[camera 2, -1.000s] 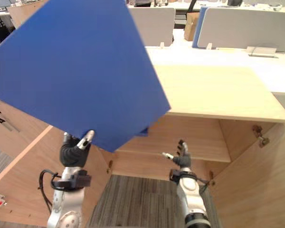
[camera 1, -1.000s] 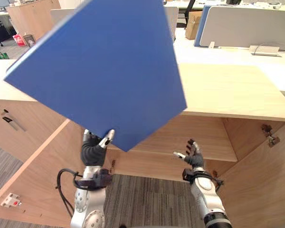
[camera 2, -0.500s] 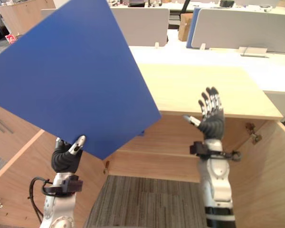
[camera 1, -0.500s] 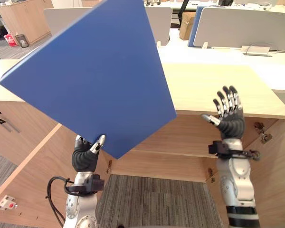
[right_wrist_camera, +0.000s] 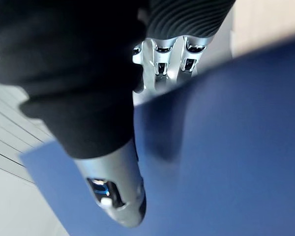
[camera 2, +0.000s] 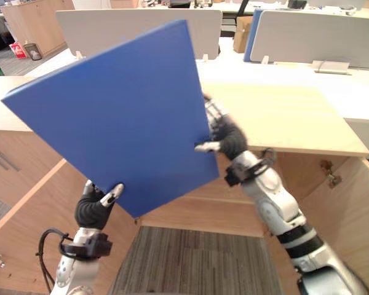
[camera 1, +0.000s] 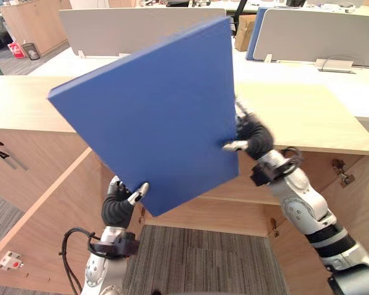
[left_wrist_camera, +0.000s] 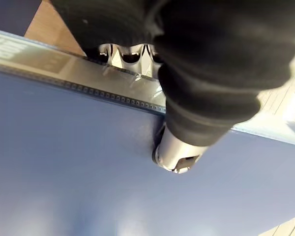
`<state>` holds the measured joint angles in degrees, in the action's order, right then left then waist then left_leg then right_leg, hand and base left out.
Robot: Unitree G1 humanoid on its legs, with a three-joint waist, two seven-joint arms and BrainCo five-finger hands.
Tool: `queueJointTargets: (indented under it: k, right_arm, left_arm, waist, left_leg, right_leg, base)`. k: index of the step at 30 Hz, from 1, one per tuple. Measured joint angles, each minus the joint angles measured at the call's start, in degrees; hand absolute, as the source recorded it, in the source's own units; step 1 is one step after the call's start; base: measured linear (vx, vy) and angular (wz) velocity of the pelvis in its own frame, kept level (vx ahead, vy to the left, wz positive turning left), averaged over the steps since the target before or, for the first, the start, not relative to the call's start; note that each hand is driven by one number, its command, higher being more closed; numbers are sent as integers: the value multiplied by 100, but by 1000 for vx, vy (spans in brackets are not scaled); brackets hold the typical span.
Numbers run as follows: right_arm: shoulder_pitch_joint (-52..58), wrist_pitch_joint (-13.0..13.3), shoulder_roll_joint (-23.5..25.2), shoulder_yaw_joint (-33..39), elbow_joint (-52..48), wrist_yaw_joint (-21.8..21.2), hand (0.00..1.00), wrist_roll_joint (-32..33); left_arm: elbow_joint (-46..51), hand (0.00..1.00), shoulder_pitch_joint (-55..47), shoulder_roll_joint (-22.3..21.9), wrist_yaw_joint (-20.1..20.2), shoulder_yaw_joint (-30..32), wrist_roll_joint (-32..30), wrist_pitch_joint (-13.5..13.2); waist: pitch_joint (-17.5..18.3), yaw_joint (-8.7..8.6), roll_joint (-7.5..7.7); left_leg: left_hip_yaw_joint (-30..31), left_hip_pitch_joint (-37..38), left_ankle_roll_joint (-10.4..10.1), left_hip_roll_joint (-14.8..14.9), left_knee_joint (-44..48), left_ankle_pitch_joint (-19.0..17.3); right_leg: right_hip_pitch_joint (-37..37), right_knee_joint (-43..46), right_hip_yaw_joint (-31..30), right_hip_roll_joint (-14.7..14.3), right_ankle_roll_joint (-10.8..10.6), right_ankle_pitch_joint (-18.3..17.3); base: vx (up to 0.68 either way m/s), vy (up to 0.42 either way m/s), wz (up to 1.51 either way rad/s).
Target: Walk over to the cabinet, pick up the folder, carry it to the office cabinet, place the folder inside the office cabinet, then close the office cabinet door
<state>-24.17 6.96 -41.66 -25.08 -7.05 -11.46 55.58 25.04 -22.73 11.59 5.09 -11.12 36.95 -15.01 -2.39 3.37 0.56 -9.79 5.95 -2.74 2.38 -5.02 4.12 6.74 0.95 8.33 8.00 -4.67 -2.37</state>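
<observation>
A large blue folder [camera 1: 154, 117] is held up in front of the open office cabinet [camera 1: 307, 117], tilted, its face toward me. My left hand [camera 1: 120, 206] pinches its lower corner, with the thumb [left_wrist_camera: 179, 152] pressed on the blue face and the fingers behind the edge. My right hand [camera 1: 252, 138] clasps the folder's right edge. Its thumb [right_wrist_camera: 115, 196] lies on the front and its fingers reach behind the cover [right_wrist_camera: 226, 147]. The folder hides part of the cabinet's inside.
The cabinet's left door [camera 1: 43, 227] and right door [camera 1: 357, 203] stand open, with a wooden shelf [camera 1: 246, 184] inside. A closed door with a black handle [camera 1: 9, 160] is at the left. Grey desk dividers [camera 1: 320, 31] and a cardboard box [camera 1: 245, 31] stand behind. Carpet [camera 1: 197, 258] lies below.
My right hand rose from beside the cabinet opening and took hold of the folder's right edge. The folder swung rightward and lower. My left hand kept its pinch.
</observation>
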Motion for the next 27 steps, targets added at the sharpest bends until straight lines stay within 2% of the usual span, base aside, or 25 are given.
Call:
queueJointTargets:
  k: [2, 9, 10, 13, 14, 18, 21, 25, 27]
  right_arm:
    - [-242, -182, -514, -442, 19, -130, 0, 209]
    - [-978, -463, -1143, -1397, 222, -192, 0, 711]
    - [-1055, -473, -1191, -1498, 229, -192, 100, 760]
    - [-1512, -533, -1421, -1886, 229, -205, 100, 882]
    - [-1714, -540, -1496, -2014, 229, -222, 100, 927]
    - [-2161, -529, -1795, -2248, 145, -532, 100, 939]
    - [-2170, -515, -1923, -2228, -21, -604, 100, 550]
    - [-1593, -446, -1779, -1425, -653, -577, 100, -967]
    - [-1261, -322, -1337, -886, -896, -553, 100, -1950]
  left_arm:
    - [-46, 100, -13, 194, 0, -3, 109, 0]
    - [-142, 100, -18, 550, -3, -184, 349, -72]
    - [-178, 100, -18, 554, -7, -190, 380, -83]
    - [-222, 100, -26, 572, -23, -192, 436, -127]
    - [-227, 0, -26, 591, -24, -195, 439, -159]
    - [-356, 0, -18, 759, -10, -398, 363, -231]
    - [-574, 0, -23, 832, 93, -768, -32, -229]
    - [-1406, 0, 45, 731, 401, -974, -260, -61]
    - [-2200, 0, 173, 526, 564, -919, -175, 154]
  waist:
    - [-3, 74, -2]
    - [-25, 208, -19]
    - [-26, 221, -22]
    - [-27, 271, -23]
    - [-30, 284, -22]
    - [-30, 318, -22]
    - [-30, 352, -22]
    - [-34, 333, -30]
    - [-39, 306, -49]
  left_leg:
    - [6, -7, 0, 0, 0, 1]
    - [7, -17, -1, 0, 0, 2]
    - [7, -21, -1, 0, 0, 2]
    - [14, -102, 1, 0, 0, 21]
    - [15, -112, 1, 0, 1, 27]
    - [41, -101, 1, 2, 1, 27]
    - [42, -96, 1, 0, 0, 27]
    - [30, -89, -3, 2, 0, 34]
    - [-7, -87, -3, 2, 0, 35]
  right_leg:
    - [-3, 0, 4, 0, 0, 0]
    - [-13, 4, 5, 0, -1, -2]
    - [-18, 5, 6, 0, -1, -2]
    - [-100, 35, 10, 0, -2, -3]
    - [-95, 46, 11, 1, -2, -3]
    - [-88, 57, 29, 1, -2, -3]
    - [-116, 90, 29, 6, -8, -19]
    - [-176, 215, 6, 13, -14, -83]
    - [-205, 228, -39, 13, -14, -83]
  base:
    - [0, 0, 0]
    - [0, 0, 0]
    - [0, 0, 0]
    - [0, 0, 0]
    - [0, 0, 0]
    - [-11, 6, 3]
    - [0, 0, 0]
    - [-14, 5, -1]
    - [-22, 14, -9]
